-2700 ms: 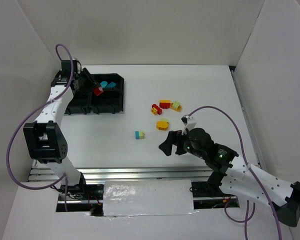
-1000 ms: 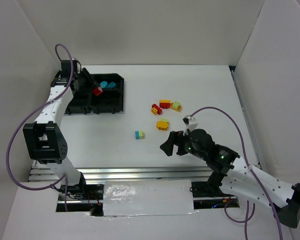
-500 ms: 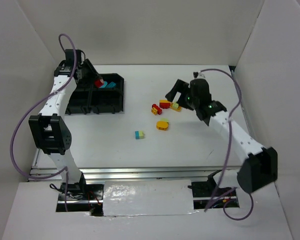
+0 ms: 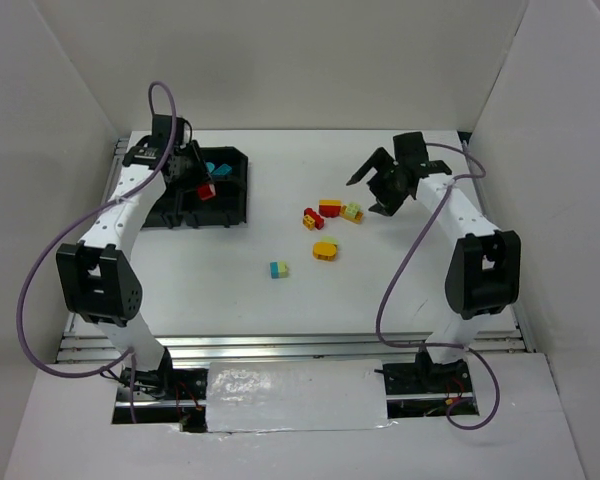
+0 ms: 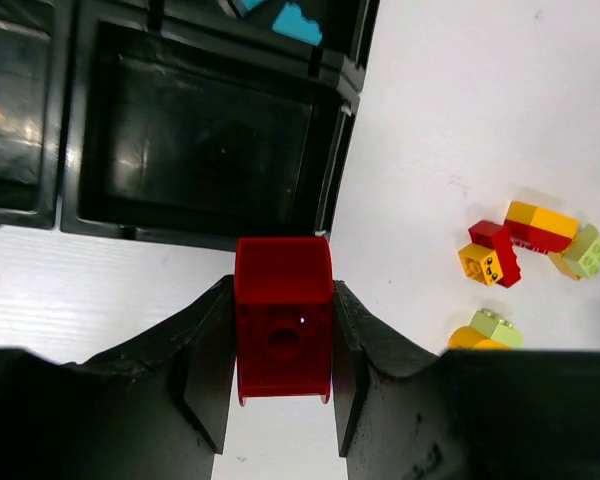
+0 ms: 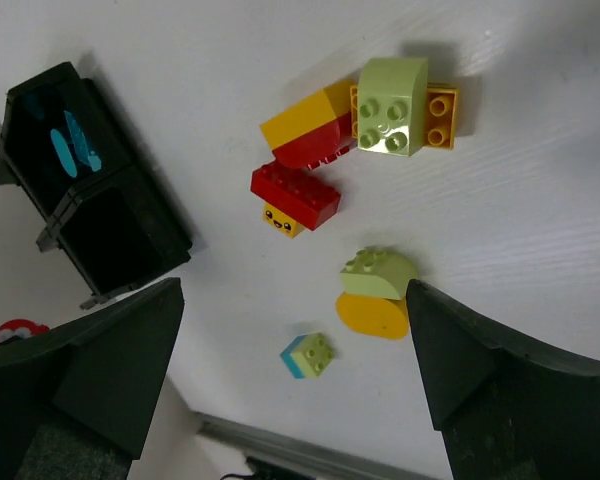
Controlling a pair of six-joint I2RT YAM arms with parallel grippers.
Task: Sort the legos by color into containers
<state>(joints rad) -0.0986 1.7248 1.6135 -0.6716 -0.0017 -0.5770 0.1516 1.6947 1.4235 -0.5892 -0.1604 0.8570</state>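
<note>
My left gripper [image 4: 204, 186] is shut on a red brick [image 4: 209, 190], held above the near right compartment of the black tray [image 4: 236, 218]. In the left wrist view the red brick [image 5: 283, 325] sits between the fingers, over the tray's [image 5: 200, 140] near edge. Teal bricks [image 4: 217, 168] lie in the back right compartment. My right gripper [image 4: 366, 196] is open and empty, just right of a cluster of loose bricks: red-yellow [image 6: 295, 198], yellow-red [image 6: 305, 130], green-yellow [image 6: 395, 105]. A rounded yellow-green brick [image 6: 378, 290] and a teal-green brick [image 6: 308, 355] lie nearer.
White walls enclose the table on the left, back and right. A metal rail [image 4: 280, 345] runs along the near edge. Purple cables [image 4: 405, 270] hang from both arms.
My left gripper has moved right and nearer with the red brick. My right arm has swung from near the front to the far right and now hovers by the brick cluster.
</note>
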